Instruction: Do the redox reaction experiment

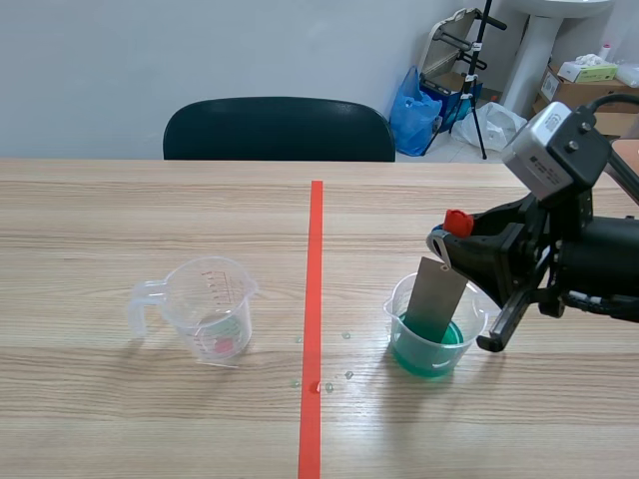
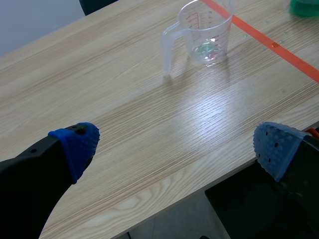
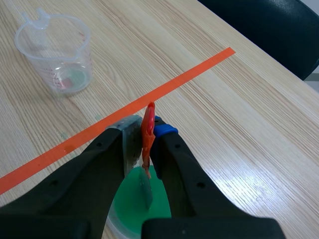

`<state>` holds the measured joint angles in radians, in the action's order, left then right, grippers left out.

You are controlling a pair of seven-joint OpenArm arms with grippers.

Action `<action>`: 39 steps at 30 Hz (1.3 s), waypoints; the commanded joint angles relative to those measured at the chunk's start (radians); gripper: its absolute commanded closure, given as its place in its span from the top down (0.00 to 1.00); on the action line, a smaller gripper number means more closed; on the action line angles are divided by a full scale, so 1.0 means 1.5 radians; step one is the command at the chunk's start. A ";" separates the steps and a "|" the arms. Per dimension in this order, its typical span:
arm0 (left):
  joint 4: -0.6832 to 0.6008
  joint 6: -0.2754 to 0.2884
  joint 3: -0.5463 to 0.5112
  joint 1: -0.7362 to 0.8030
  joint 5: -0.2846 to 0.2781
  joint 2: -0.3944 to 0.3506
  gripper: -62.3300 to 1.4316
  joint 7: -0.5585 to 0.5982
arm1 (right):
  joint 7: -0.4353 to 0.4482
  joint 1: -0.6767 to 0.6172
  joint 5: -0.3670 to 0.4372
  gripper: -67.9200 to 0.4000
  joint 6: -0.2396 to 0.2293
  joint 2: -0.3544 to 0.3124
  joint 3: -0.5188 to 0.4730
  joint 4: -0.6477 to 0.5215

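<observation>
A clear cup of green liquid [image 1: 434, 334] stands right of the tape line. A grey metal strip [image 1: 437, 294] with a red clip [image 1: 457, 222] at its top leans into that cup, its lower end in the liquid. My right gripper [image 1: 451, 238] is shut on the strip at the clip; the right wrist view shows the red clip [image 3: 147, 132] pinched between the fingers above the green liquid [image 3: 137, 206]. An almost empty clear measuring cup [image 1: 205, 309] with a handle stands left of the line. My left gripper [image 2: 174, 144] hangs open over the table's edge, well short of that measuring cup [image 2: 202, 32].
A few drops [image 1: 321, 384] lie on the wood around the orange-red line [image 1: 315, 319]. A dark chair [image 1: 280, 130] stands behind the far edge. Boxes, a blue bag and a tripod sit on the floor at the back right.
</observation>
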<state>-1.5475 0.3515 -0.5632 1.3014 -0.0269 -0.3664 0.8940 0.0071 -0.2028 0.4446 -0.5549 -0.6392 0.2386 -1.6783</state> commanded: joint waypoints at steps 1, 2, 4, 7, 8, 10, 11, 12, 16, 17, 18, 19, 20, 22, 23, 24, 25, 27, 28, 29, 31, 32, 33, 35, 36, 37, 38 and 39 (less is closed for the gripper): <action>-0.007 0.001 0.000 -0.002 -0.004 0.002 1.00 0.010 | 0.000 0.008 0.003 0.01 0.000 -0.001 -0.001 -0.005; -0.007 0.001 0.000 -0.002 -0.005 0.002 1.00 0.010 | 0.000 0.008 0.003 0.01 0.000 -0.001 -0.001 -0.005; -0.006 0.002 0.000 -0.002 -0.005 0.002 1.00 0.007 | 0.001 0.008 0.003 0.01 0.000 -0.001 -0.001 -0.005; -0.006 -0.002 0.000 -0.002 -0.005 0.000 1.00 0.007 | 0.000 0.008 0.003 0.01 0.000 -0.001 -0.001 -0.005; -0.006 -0.007 0.000 -0.002 -0.005 0.000 1.00 0.008 | 0.000 0.008 0.003 0.01 0.000 -0.001 -0.001 -0.005; -0.006 -0.009 0.000 -0.002 -0.004 0.000 1.00 0.006 | 0.001 0.008 0.003 0.01 0.000 -0.001 -0.001 -0.005; -0.006 -0.009 0.000 -0.002 -0.004 0.001 1.00 0.005 | 0.001 0.008 0.003 0.01 0.000 -0.001 -0.001 -0.005; -0.006 -0.009 0.000 -0.002 -0.004 0.001 1.00 0.004 | 0.000 0.008 0.003 0.01 0.000 -0.001 -0.001 -0.005; -0.006 -0.008 0.000 -0.002 -0.004 0.002 1.00 0.003 | 0.001 0.008 0.003 0.01 0.000 -0.001 -0.001 -0.005; -0.006 -0.008 0.000 -0.002 -0.004 0.002 1.00 0.003 | 0.001 0.008 0.003 0.01 0.000 -0.001 -0.001 -0.005; -0.006 -0.008 0.000 -0.002 -0.004 0.002 1.00 0.004 | 0.002 0.008 0.003 0.01 0.000 -0.001 -0.001 -0.005; -0.006 -0.008 0.000 -0.002 -0.004 0.002 1.00 0.005 | 0.002 0.008 0.003 0.01 0.000 -0.001 -0.001 -0.005; -0.007 -0.008 0.000 -0.002 -0.004 0.002 1.00 0.005 | 0.002 0.008 0.003 0.01 0.000 -0.001 -0.001 -0.005; -0.007 -0.008 0.000 -0.003 -0.004 0.002 1.00 0.005 | 0.002 0.008 0.003 0.01 0.000 -0.001 -0.001 -0.005; -0.007 -0.009 0.000 -0.004 -0.004 0.002 1.00 0.005 | 0.002 0.008 0.003 0.01 0.000 -0.001 -0.001 -0.005; -0.007 -0.009 0.000 -0.004 -0.004 0.002 1.00 0.005 | 0.002 0.008 0.003 0.01 0.000 -0.001 -0.001 -0.005; -0.007 -0.009 0.000 -0.004 -0.004 0.002 1.00 0.005 | 0.002 0.008 0.003 0.01 0.000 -0.001 -0.001 -0.005; -0.007 -0.009 0.000 -0.004 -0.004 0.002 1.00 0.005 | 0.002 0.008 0.003 0.01 0.000 -0.001 -0.001 -0.005; -0.007 -0.009 0.000 -0.004 -0.004 0.002 1.00 0.005 | 0.002 0.008 0.003 0.01 0.000 -0.001 -0.001 -0.005; -0.007 -0.009 0.000 -0.004 -0.004 0.002 1.00 0.005 | 0.002 0.008 0.003 0.01 0.000 -0.001 -0.001 -0.005; -0.007 -0.009 0.000 -0.004 -0.004 0.002 1.00 0.005 | 0.002 0.008 0.003 0.01 0.000 -0.001 -0.001 -0.005; -0.007 -0.009 0.000 -0.004 -0.004 0.002 1.00 0.005 | 0.002 0.008 0.003 0.01 0.000 -0.001 -0.001 -0.005; -0.007 -0.009 0.000 -0.004 -0.004 0.002 1.00 0.005 | 0.002 0.008 0.003 0.01 0.000 -0.001 -0.001 -0.005; -0.007 -0.009 0.000 -0.004 -0.004 0.002 1.00 0.004 | 0.002 0.008 0.003 0.01 0.000 -0.001 -0.001 -0.005; -0.007 -0.009 0.000 -0.004 -0.004 0.002 1.00 0.004 | 0.002 0.008 0.003 0.01 0.000 -0.001 -0.001 -0.005; -0.007 -0.009 0.000 -0.004 -0.004 0.002 1.00 0.004 | 0.002 0.008 0.003 0.01 0.000 -0.001 -0.001 -0.005; -0.007 -0.009 0.000 -0.004 -0.004 0.002 1.00 0.005 | 0.002 0.008 0.003 0.01 0.000 -0.001 -0.001 -0.005; -0.007 -0.009 0.000 -0.004 -0.004 0.002 1.00 0.005 | 0.002 0.008 0.003 0.01 0.000 -0.001 -0.001 -0.005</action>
<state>-1.5475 0.3405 -0.5632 1.2961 -0.0269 -0.3687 0.8879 0.0074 -0.2028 0.4446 -0.5549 -0.6392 0.2386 -1.6783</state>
